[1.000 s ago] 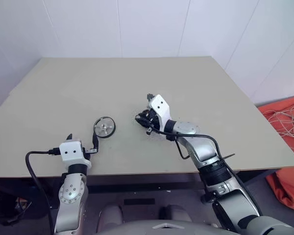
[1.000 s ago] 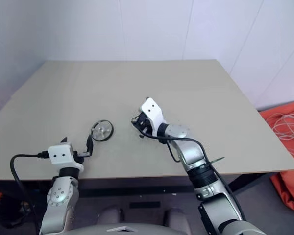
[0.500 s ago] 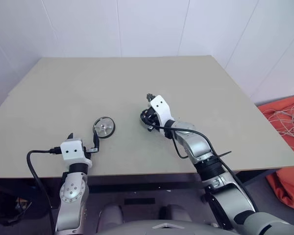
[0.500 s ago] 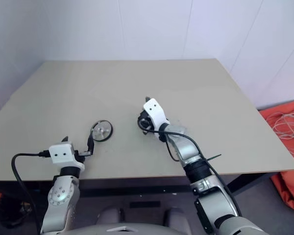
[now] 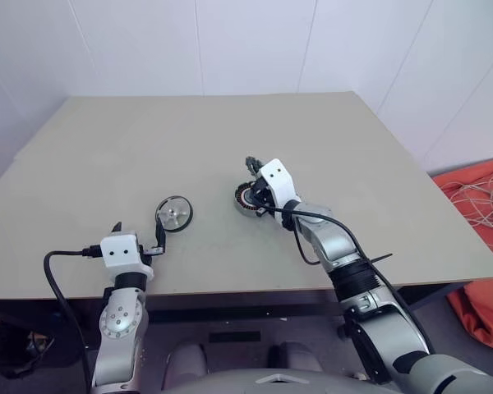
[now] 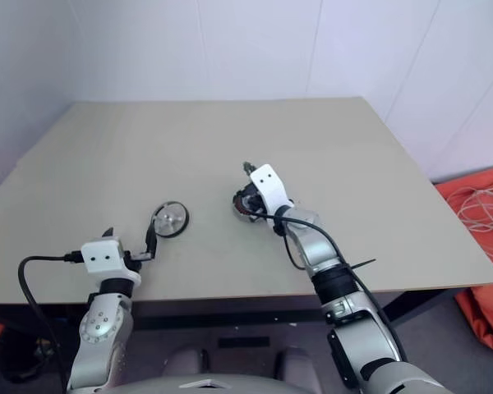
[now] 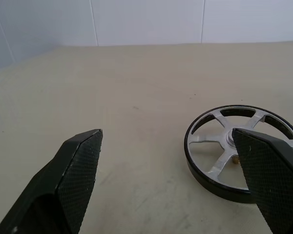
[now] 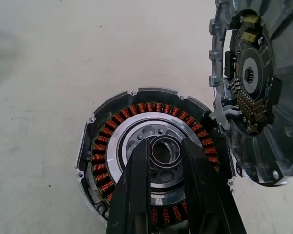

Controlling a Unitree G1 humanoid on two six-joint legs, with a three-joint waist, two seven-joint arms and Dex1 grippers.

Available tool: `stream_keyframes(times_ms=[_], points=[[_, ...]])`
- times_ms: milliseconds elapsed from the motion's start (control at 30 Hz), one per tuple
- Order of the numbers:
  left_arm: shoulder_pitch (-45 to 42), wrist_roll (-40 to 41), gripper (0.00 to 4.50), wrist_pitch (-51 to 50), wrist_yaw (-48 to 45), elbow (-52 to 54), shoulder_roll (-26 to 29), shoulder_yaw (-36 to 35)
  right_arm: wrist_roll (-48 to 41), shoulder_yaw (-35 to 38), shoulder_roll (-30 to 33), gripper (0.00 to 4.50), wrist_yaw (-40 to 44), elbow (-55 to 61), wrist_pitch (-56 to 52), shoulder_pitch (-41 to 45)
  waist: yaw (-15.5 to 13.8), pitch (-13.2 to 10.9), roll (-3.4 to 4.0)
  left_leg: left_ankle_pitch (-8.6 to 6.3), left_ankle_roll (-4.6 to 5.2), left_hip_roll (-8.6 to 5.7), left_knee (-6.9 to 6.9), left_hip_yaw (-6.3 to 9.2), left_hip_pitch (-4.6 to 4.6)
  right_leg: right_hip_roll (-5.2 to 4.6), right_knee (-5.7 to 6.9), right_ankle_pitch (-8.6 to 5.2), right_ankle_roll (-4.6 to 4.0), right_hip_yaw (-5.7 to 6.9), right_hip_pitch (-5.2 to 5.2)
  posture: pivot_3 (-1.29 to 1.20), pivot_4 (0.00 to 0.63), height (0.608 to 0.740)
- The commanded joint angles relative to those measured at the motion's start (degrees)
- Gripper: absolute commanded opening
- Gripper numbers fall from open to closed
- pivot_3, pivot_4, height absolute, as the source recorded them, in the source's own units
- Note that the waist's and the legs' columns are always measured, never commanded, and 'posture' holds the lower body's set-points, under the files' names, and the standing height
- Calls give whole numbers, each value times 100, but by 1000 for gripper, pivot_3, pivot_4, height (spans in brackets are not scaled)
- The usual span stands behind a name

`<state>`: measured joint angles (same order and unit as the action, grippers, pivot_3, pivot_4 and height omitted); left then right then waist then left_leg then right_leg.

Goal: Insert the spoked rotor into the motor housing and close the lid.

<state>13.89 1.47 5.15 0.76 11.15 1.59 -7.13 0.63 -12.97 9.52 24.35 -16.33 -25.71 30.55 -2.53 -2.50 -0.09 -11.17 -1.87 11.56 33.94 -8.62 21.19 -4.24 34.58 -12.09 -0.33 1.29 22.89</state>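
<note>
One round grey metal motor housing (image 8: 103,146) with a ring of reddish-copper windings and a pale centre lies open side up near the middle of the one beige table (image 5: 148,139). One dark grey ribbed lid, with a small circuit board on the face towards the camera, stands on edge just beside the housing's rim. One flat round rotor (image 7: 219,146), black-rimmed with a silver spoked face, lies flat on the table to the left, well apart from the housing.

There are two pincers, each with two black fingers. The right pincer (image 8: 166,148) hangs over the housing's centre with its jaws narrow. Its tips sit on either side of one small thin metal ring (image 8: 166,137) and appear to pinch it. The left pincer (image 7: 167,132) stands wide and holds nothing, level over the near edge of the table. The rotor lies just ahead of its right finger (image 7: 268,170).
</note>
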Motion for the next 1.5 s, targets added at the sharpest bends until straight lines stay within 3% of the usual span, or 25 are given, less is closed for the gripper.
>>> stream_keyframes(times_ms=[33,300,333,533,600,700,933,967,1500], points=[[-74,-10,4500,108,17,72,24,-19,0,87,-42,596,-29,69,8,197,0,0,0,0,0,0,0,0,0,0,0,0,0,0,0,0,0,740],[-109,-16,4500,88,34,55,19,-22,42,53,-48,596,5,6,38,252,0,-2,1,0,0,0,0,-2,0,0,0,0,0,0,0,0,0,740],[-114,-16,4500,87,36,52,18,-22,51,49,-48,1306,10,-1,42,255,0,-2,2,0,0,0,0,-1,0,0,0,0,-1,0,0,0,0,740],[-126,-11,4500,80,36,37,14,-18,1,65,-34,3265,98,160,18,181,1,-3,2,0,0,0,0,-1,0,0,0,0,-1,0,0,0,0,740],[-125,-6,4500,83,31,24,13,-17,-154,112,-7,3265,283,370,2,87,-2,-3,2,0,0,0,0,-1,0,0,0,0,-1,0,-1,0,0,740],[-130,3,4500,83,19,4,19,-20,-307,160,45,2639,496,576,-52,-20,-2,-4,3,0,0,0,0,-1,1,0,0,0,-1,0,0,0,0,740],[-155,16,4500,96,-18,-57,36,-13,-281,164,39,187,495,651,-139,-83,-1,-5,4,0,0,0,0,-1,-1,0,1,0,-1,0,0,0,0,740],[-153,17,4500,99,-21,-60,36,-13,-272,160,32,18,484,649,-139,-87,-1,-5,4,0,0,0,0,-1,-1,0,1,0,-1,0,0,0,0,740],[-135,8,4500,112,-15,-67,15,0,-114,177,-41,18,185,396,-7,156,0,-6,5,0,0,0,-1,-1,0,0,1,-1,-1,0,1,0,0,740]])
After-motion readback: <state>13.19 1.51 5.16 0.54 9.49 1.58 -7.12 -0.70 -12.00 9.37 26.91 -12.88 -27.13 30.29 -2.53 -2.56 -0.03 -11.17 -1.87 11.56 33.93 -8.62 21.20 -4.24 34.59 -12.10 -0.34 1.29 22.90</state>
